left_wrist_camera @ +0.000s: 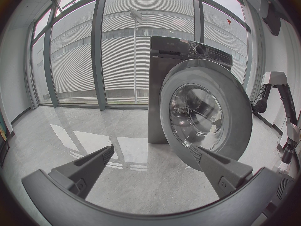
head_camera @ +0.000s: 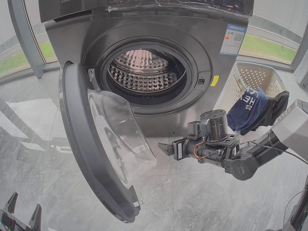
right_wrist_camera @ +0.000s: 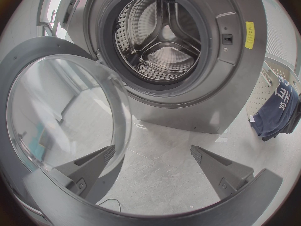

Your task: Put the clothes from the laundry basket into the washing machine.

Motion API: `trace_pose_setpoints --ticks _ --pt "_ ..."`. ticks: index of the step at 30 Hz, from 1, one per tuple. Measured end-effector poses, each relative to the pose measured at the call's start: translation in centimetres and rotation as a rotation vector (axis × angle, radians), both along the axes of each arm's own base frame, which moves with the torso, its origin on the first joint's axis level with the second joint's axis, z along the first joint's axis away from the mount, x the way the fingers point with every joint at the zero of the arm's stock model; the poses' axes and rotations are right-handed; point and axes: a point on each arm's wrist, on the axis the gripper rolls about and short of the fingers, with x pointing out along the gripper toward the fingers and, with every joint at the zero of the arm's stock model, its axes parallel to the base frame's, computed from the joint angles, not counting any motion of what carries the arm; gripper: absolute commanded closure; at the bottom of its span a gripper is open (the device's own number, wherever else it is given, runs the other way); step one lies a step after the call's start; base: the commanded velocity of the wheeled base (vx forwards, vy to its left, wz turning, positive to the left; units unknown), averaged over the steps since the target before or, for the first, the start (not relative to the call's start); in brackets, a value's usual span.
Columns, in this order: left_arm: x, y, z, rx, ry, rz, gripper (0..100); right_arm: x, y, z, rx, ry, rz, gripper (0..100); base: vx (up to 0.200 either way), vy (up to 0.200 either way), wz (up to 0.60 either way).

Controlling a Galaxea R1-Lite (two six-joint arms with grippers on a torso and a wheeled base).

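Judged barely begun: washing machine [head_camera: 144, 32] door [head_camera: 80, 138] wide open, drum [head_camera: 144, 71] bare, no load inside yet. Waiting in the laundry basket [head_camera: 256, 74], at 3 o'clock of the machine: 2 garments, a navy printed shirt [head_camera: 247, 109] draped over the rim and a black piece [head_camera: 277, 106] touching it. Right gripper [head_camera: 163, 148] low at 5 o'clock of the drum mouth, pointing toward 9 o'clock, jaws spread wide, holding nothing. Left gripper [left_wrist_camera: 152, 151] at 7 o'clock, likewise wide apart and empty.

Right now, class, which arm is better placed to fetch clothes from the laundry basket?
Right: the right gripper, open, is nearer the laundry basket and blue garment; the left gripper is beyond the door.
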Motion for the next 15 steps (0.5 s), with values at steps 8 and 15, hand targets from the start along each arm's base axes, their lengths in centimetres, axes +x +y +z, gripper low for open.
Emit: trace_pose_setpoints --ticks 8,15 --pt "0.0 0.0 0.0 0.0 0.0 0.0 0 -0.6 2.5 -0.5 0.001 -0.003 0.055 0 0.0 0.0 0.0" --pt "0.0 0.0 0.0 0.0 0.0 -0.001 0 -1.0 3.5 -0.2 0.014 -0.016 0.08 0 0.0 0.0 0.0"
